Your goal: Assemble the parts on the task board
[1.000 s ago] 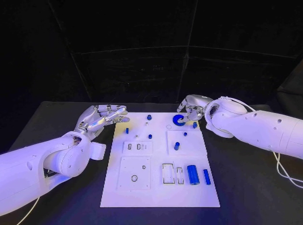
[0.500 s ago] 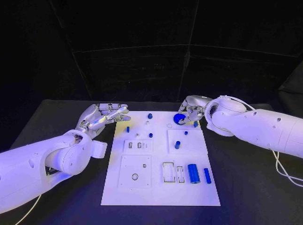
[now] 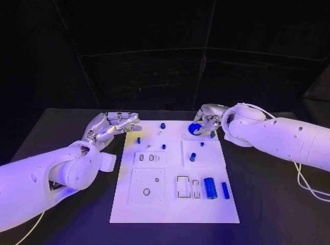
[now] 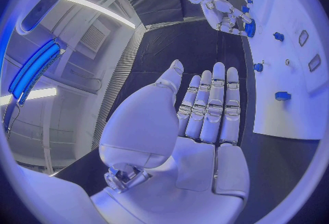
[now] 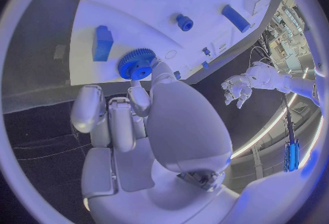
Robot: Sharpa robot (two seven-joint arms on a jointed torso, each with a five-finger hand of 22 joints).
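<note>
The white task board (image 3: 172, 206) lies in the middle of the black table. My right hand (image 3: 209, 118) is over the board's far right corner and pinches a blue toothed gear (image 3: 196, 128) between thumb and fingertips. The right wrist view shows the gear (image 5: 137, 63) at the fingertips (image 5: 142, 100), over the board's edge (image 5: 85, 43). Whether it touches the board is unclear. My left hand (image 3: 111, 125) hovers just off the board's far left corner, holding nothing. Its fingers (image 4: 209, 108) are stretched out straight side by side.
A thick blue cylinder (image 3: 210, 189) and a slim blue bar (image 3: 225, 191) lie at the board's near right, beside rectangular slots (image 3: 183, 187). Small blue pegs (image 3: 163, 125) stand across the far half. A blue block (image 5: 103, 43) and a peg (image 5: 183, 22) lie near the gear.
</note>
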